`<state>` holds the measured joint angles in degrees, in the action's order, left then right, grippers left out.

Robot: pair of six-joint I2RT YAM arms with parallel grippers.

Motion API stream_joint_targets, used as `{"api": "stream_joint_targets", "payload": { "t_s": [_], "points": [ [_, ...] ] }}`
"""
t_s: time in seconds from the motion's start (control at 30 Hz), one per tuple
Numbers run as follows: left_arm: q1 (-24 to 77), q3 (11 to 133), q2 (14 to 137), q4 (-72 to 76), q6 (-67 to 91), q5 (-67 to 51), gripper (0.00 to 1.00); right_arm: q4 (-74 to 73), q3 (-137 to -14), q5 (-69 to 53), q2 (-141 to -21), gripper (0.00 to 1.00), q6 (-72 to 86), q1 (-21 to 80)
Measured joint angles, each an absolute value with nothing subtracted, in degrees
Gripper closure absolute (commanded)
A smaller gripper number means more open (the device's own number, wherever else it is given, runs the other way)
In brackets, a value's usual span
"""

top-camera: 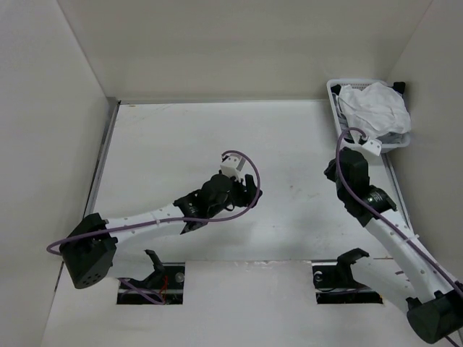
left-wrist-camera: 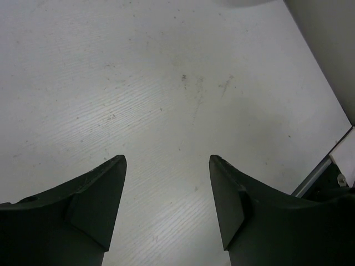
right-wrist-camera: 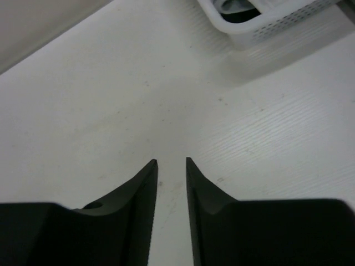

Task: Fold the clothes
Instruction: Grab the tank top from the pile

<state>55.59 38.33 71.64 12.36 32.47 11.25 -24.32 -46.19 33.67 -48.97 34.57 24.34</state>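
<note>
White garment (top-camera: 372, 107) heaped in the slatted basket (top-camera: 333, 97), visible only from above; right gripper (right-wrist-camera: 171, 162) nearby slightly parted, left gripper (left-wrist-camera: 167, 159) wide apart.

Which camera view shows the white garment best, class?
Top external: the white garment lies heaped in the basket. The right wrist view catches only a basket corner, no white cloth discernible; the left wrist view shows neither.

readable text: none | labels: none | brands: none | numbers, signs: none
</note>
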Motion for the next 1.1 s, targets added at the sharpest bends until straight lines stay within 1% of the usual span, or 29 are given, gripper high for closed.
{"api": "stream_joint_targets", "payload": {
  "t_s": [0.13, 0.2, 0.27, 0.33, 0.37, 0.4, 0.43, 0.53, 0.57, 0.6, 0.7, 0.77, 0.93, 1.1],
  "points": [
    [55.0, 37.7, 73.5, 15.9, 32.7, 10.2, 0.43, -21.3, -45.4, 31.9, -51.5, 0.94, 33.5, 16.4],
    [55.2, 36.3, 73.9, 18.3, 32.6, 9.8, 0.47, -19.8, -45.7, 30.7, -53.6, 1.0, 32.9, 12.0],
    [55.3, 34.9, 74.2, 19.8, 32.4, 9.7, 0.58, -18.9, -47.2, 29.2, -56.9, 1.0, 32.4, 7.5],
    [55.3, 33.6, 74.3, 21.3, 32.1, 9.6, 0.76, -18.5, -50.5, 27.3, -61.5, 1.0, 32.0, 2.6],
    [55.2, 32.9, 74.4, 21.8, 31.9, 9.5, 0.82, -18.2, -52.5, 26.4, -64.0, 1.0, 31.7, 0.3],
    [55.1, 32.4, 74.4, 22.3, 31.7, 9.4, 0.83, -17.5, -54.7, 25.5, -66.6, 0.97, 31.4, -2.0],
    [54.9, 31.9, 74.4, 22.7, 31.5, 9.3, 0.83, -16.8, -57.1, 24.7, -69.2, 0.9, 31.2, -4.2],
    [53.9, 31.0, 74.4, 23.6, 31.4, 8.9, 0.69, -14.2, -64.6, 22.2, -77.3, 0.69, 30.4, -9.6],
    [53.3, 30.9, 74.4, 23.9, 31.4, 9.0, 0.64, -13.3, -67.2, 21.5, -80.2, 0.66, 30.1, -11.0],
    [52.9, 30.7, 74.4, 24.1, 31.5, 8.9, 0.61, -12.2, -69.8, 20.7, -83.2, 0.63, 29.6, -12.3],
    [52.0, 30.4, 74.3, 24.8, 31.5, 8.8, 0.55, -10.5, -75.1, 19.0, -90.4, 0.61, 28.4, -14.6],
    [51.7, 29.8, 73.8, 25.1, 31.5, 8.8, 0.53, -9.9, -77.9, 17.9, -94.8, 0.61, 27.8, -15.4],
    [50.0, 28.8, 73.2, 26.5, 31.5, 8.3, 0.52, -9.9, -81.2, 17.3, -102.0, 0.6, 26.9, -16.4],
    [49.0, 28.7, 73.7, 27.9, 31.8, 7.8, 0.52, -10.0, -81.2, 18.6, -103.1, 0.59, 26.9, -17.8]
  ]
}}
